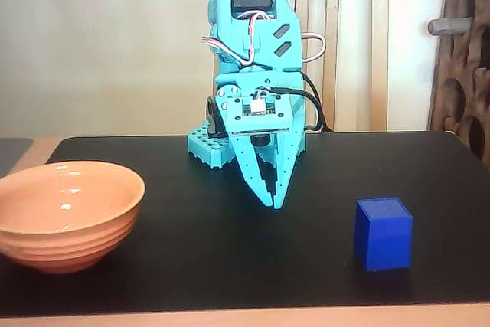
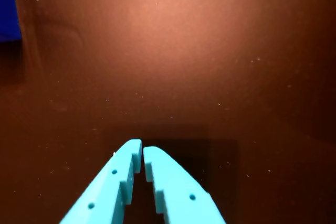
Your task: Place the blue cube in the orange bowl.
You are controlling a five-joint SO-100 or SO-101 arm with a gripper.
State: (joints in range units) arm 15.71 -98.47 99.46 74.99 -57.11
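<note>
End effector (image 1: 273, 201) hangs nose-down at mid-bench in the fixed view, tips just above or touching the black surface; can't tell which. Jaws drawn together w/ only a thin slit between them, nothing held. Wrist view shows the same: two turquoise fingers (image 2: 113, 182) coming up from the bottom edge, tips nearly meeting at (image 2: 142, 149), bare dark surface beyond them.

Above the end effector, the turquoise arm (image 1: 253, 44) stands folded upright, w/ white, red and black wires looping at its sides; its base sits at the back of the bench.

Blue cube (image 1: 383, 233) rests upright on the bench, to the right of the end effector in the fixed view and nearer the camera, well apart from it. In the wrist view only a blue sliver (image 2: 9, 6) shows at the top-left edge.

Orange bowl (image 1: 65, 216) sits at the left of the fixed view, upright, partly cut off by the frame edge, inside empty and glossy. Well apart from both cube and end effector.

Bench (image 1: 199, 258) has a black top w/ a light wood edge along the front.
</note>
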